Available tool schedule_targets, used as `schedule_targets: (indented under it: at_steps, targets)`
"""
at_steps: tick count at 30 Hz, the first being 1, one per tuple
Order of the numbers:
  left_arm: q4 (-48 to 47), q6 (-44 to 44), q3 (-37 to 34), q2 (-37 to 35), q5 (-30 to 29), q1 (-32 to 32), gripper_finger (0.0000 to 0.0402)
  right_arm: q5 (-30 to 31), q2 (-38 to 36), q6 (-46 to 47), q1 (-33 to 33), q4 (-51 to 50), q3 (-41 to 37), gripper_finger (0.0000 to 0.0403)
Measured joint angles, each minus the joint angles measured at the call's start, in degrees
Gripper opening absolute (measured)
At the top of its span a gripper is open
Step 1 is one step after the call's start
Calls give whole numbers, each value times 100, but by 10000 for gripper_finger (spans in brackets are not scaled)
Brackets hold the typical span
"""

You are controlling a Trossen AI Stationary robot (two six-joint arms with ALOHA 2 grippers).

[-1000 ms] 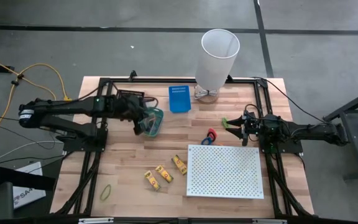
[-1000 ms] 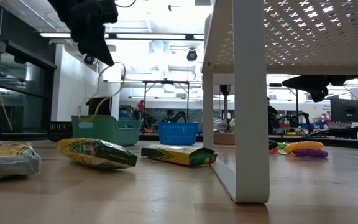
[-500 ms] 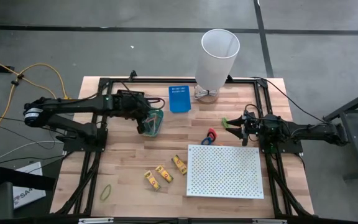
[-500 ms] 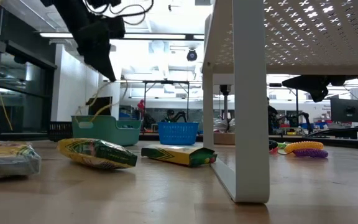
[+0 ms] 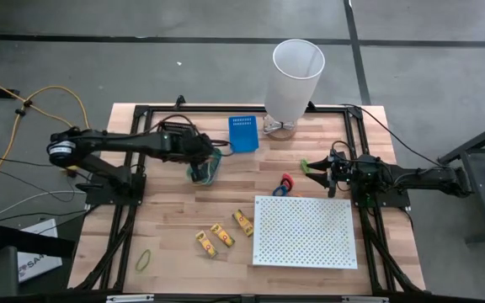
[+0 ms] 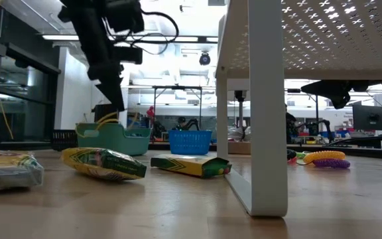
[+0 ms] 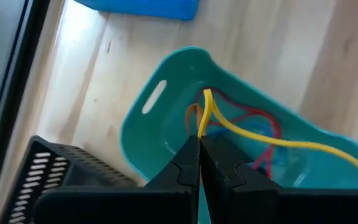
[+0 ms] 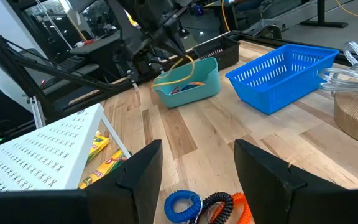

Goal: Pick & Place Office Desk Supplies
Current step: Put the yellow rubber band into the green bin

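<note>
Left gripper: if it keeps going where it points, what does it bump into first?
Probably the teal bin: the left gripper, shut on a yellow rubber band, points down into it, likely meeting the bands already inside.

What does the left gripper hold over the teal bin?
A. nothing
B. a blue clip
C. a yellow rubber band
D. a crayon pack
C: the left gripper is shut on a yellow rubber band that trails into the teal bin.

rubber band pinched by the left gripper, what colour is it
Yellow. The rubber band shows best in the left wrist view, trailing from the left gripper into the teal bin.
</note>
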Motion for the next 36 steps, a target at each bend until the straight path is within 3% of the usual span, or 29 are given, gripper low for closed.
schedule_targets:
  at_steps: [15, 36]
  targets:
    - [575, 577, 0, 775, -129, 385, 0, 0, 0, 0, 0, 1, 0, 188]
    - [615, 614, 0, 808, -34, 428, 0, 0, -1, 0, -1, 1, 0, 188]
